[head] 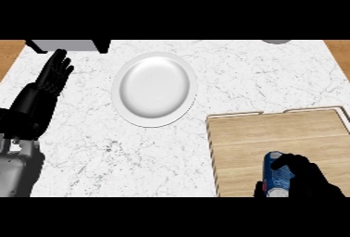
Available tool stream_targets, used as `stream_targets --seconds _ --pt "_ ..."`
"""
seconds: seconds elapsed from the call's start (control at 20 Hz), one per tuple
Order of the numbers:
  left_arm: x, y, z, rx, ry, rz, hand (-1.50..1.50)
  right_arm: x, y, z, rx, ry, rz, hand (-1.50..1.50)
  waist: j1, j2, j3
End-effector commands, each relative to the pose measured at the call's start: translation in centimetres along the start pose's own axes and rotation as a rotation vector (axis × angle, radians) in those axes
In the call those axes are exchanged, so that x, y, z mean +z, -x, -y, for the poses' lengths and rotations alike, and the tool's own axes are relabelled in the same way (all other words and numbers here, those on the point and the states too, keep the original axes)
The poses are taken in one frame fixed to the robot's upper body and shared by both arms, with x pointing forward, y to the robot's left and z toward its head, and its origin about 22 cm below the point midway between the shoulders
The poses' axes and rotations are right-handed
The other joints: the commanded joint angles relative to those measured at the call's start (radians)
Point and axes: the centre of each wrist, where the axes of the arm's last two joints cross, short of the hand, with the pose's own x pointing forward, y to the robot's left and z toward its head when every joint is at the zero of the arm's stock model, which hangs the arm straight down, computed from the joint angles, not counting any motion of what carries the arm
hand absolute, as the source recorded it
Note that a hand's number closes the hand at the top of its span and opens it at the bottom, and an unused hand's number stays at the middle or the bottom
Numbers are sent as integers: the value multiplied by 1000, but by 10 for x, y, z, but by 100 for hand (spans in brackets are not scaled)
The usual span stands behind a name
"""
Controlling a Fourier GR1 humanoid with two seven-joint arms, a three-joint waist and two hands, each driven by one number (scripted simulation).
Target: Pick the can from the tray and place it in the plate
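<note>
On white veined marble counter (259, 78): one glossy white oval-looking plate (154, 89), one flat wooden tray (287, 139) with a raised lip, lower right. One blue can (275, 172), cylindrical with a red band, lies on the tray near its lower edge. Right hand (305, 176) has fingers and thumb curled round the can. Left hand (53, 76) rests at the left edge, fingers straight, holding nothing, well apart from the plate.

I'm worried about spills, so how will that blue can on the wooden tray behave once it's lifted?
The can looks rigid and smooth-sided, so it may slip in the right hand curled around it. Being round, it would likely roll if laid down on the plate.
</note>
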Motion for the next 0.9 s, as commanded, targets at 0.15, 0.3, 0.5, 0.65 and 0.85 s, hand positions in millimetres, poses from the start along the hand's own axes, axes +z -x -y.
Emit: stream_targets --seconds 0.15,0.3,0.5,0.65,0.85 --pt "-12 0 -5 -10 9 7 0 26 -65 33 -271 103 129 150 6 5 1" --pt "-11 0 4 13 28 20 0 25 -100 34 -299 107 187 150 17 7 1" --pt "-4 -7 -4 9 19 24 0 14 -130 40 -309 88 219 150 29 4 2" --pt "-11 -2 18 10 16 5 0 8 -147 33 -300 78 237 150 16 4 2" --pt "-6 -5 3 6 44 15 0 -32 -184 32 -365 61 225 150 42 8 2"
